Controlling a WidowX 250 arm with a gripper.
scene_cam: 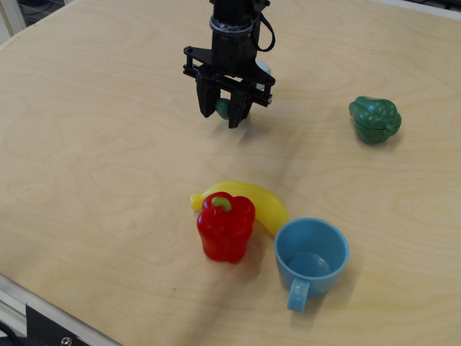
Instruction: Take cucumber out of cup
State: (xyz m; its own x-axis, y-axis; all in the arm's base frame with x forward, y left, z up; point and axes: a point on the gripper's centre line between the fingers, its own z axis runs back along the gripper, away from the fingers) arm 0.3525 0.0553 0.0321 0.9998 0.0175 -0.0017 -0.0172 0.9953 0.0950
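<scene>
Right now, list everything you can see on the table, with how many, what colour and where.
cucumber: one, teal-green, between the gripper's fingers, far centre of the table
cup: one, light blue, near right, upright, empty, handle toward the camera
red pepper: one, red with a green stem, left of the cup
banana: one, yellow, just behind the red pepper, reaching toward the cup
green pepper: one, dark green, far right, alone
table: one, light wood
gripper: one, black, pointing down, low over the table, shut on the cucumber
</scene>
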